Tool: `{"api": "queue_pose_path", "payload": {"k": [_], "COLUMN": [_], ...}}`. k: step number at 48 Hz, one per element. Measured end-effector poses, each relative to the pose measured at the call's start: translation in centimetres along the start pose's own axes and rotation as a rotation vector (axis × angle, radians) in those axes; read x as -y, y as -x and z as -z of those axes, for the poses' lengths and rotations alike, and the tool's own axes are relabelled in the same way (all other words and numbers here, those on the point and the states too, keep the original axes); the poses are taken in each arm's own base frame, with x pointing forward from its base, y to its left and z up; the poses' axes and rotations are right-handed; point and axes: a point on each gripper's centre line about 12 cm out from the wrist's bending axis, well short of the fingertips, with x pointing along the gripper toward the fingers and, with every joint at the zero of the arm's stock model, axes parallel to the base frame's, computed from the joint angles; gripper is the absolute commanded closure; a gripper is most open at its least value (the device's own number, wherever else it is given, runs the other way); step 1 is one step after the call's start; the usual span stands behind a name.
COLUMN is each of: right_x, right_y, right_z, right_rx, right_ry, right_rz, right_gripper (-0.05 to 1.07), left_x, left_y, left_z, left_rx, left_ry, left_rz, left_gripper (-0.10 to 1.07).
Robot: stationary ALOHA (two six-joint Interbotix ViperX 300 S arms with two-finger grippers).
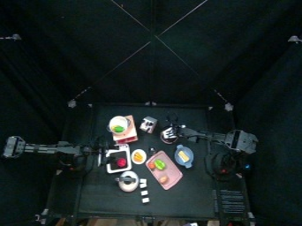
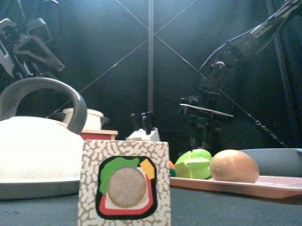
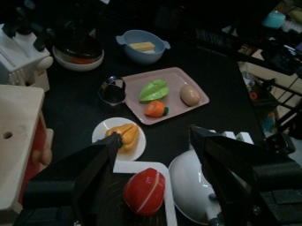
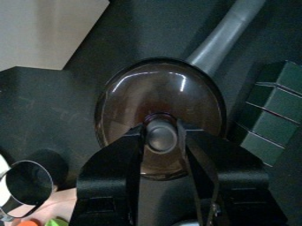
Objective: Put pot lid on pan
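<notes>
Jaws of right gripper (image 4: 163, 132): set either side of the knob (image 4: 162, 138) on the pot lid (image 4: 160, 95), apparently pinching it. Actual contact is hard to confirm in the right wrist view. The grip on the knob is sensible: it is the only raised feature, and it lets the glass dome hang level beneath the wrist.

Lid location: at the right gripper, toward the table's back, right of centre in the top view. The way the background passes behind its rim suggests it is off the table.

Pan (image 1: 139, 157): on the table toward the back, almost directly beneath the lid. The left wrist view shows its pale inside with an orange spot (image 3: 122, 134). It sits behind the pink tray (image 3: 175, 78), with the blue dish (image 3: 124, 40) to its right. A grey handle could be made out.

Jaws of left gripper (image 3: 156, 146): spread wide, nothing between them. This arm is parked at the table's left over the white sink (image 3: 195, 181), clear of the route.

Judgement: lowering step, lid not yet on the pan. The next move calls for a level descent centred on the rim. Risk: the lid lands off-centre or clips the tray.
</notes>
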Motion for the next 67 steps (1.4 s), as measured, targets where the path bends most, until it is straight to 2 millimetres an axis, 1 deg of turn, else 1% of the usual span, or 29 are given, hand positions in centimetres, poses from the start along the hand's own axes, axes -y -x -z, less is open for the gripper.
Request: {"api": "queue_pose_path", "payload": {"k": [30, 33, 43, 51, 67], "right_x": [0.32, 0.32, 0.31, 0.30, 0.31], "right_y": [-0.25, -0.25, -0.23, -0.24, -0.21], "right_z": [0.32, 0.28, 0.18, 0.26, 0.28], "right_rx": [-0.005, -0.002, 0.004, 0.002, 0.000], "right_ry": [0.011, 0.013, 0.020, 0.022, 0.025], "right_rz": [0.012, 0.012, 0.013, 0.014, 0.019], "right_gripper": [0.37, 0.35, 0.23, 0.15, 0.14], "left_x": [-0.05, -0.06, -0.06, -0.06, -0.06], "left_y": [0.00, 0.01, 0.01, 0.01, 0.01], "left_z": [0.05, 0.12, 0.12, 0.12, 0.12], "left_rx": [-0.001, -0.003, -0.003, -0.003, -0.003], "left_ry": [0.000, 0.000, 0.000, 0.000, 0.000], "left_rz": [-0.002, -0.002, -0.002, -0.002, -0.002], "left_gripper": [0.00, 0.00, 0.00, 0.00, 0.00]}}
